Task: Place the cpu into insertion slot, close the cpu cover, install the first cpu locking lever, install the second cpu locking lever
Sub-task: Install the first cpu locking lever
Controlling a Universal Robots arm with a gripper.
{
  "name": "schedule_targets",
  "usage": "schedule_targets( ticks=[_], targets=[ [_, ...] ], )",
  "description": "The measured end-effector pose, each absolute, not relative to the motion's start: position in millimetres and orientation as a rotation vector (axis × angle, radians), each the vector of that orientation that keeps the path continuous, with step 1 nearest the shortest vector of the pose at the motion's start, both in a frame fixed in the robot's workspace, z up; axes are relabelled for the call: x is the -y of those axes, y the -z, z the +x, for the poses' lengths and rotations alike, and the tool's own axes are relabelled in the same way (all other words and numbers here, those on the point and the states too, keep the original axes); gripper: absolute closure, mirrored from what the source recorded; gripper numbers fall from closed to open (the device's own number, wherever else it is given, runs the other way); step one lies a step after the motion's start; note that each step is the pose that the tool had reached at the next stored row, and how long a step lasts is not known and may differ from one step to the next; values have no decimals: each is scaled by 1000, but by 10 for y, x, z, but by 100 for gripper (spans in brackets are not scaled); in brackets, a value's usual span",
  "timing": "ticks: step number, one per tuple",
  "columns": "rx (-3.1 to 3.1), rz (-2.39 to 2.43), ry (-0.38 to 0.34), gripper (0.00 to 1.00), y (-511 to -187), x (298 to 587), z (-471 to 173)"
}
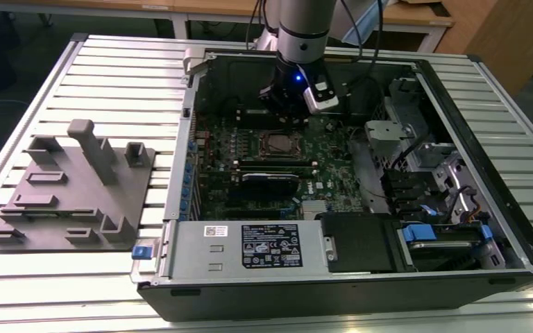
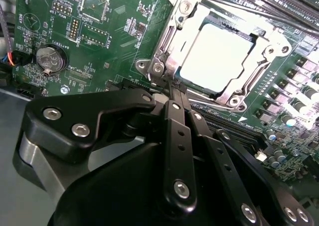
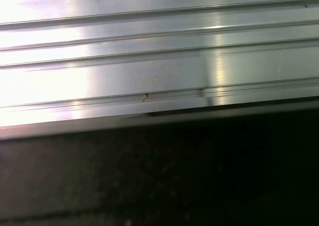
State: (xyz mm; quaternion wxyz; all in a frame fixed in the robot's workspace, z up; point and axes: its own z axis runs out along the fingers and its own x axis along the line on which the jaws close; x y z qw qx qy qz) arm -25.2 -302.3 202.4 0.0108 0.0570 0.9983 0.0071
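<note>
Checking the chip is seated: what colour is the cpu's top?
Silver-grey, glaring almost white; the cpu shows best in the second wrist view, framed by the silvery cpu cover.

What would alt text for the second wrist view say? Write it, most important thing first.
A black gripper reaches its tip to the near corner of the silvery cpu cover, which lies closed around the cpu. Green circuit board surrounds the socket, with a round coin battery off to one side.

Grey fixture block (image 1: 72, 191) beside computer case (image 1: 341, 284)
</note>
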Motion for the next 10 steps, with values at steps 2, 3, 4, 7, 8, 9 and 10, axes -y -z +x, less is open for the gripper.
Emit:
schedule_targets(
  ticks=[2, 3, 4, 7, 8, 9, 10],
  targets=[
    [-3115, 178, -18, 90, -2021, 3022, -250],
    [-3115, 178, -17, 90, -2021, 3023, -250],
    [-3115, 178, -17, 90, -2021, 3023, -250],
    [-3115, 178, -16, 90, -2021, 3023, -246],
    [-3115, 178, -15, 90, -2020, 3023, -244],
    [-3115, 178, -15, 90, -2021, 3023, -243],
    [-3115, 178, -15, 90, -2021, 3023, -243]
  ],
)
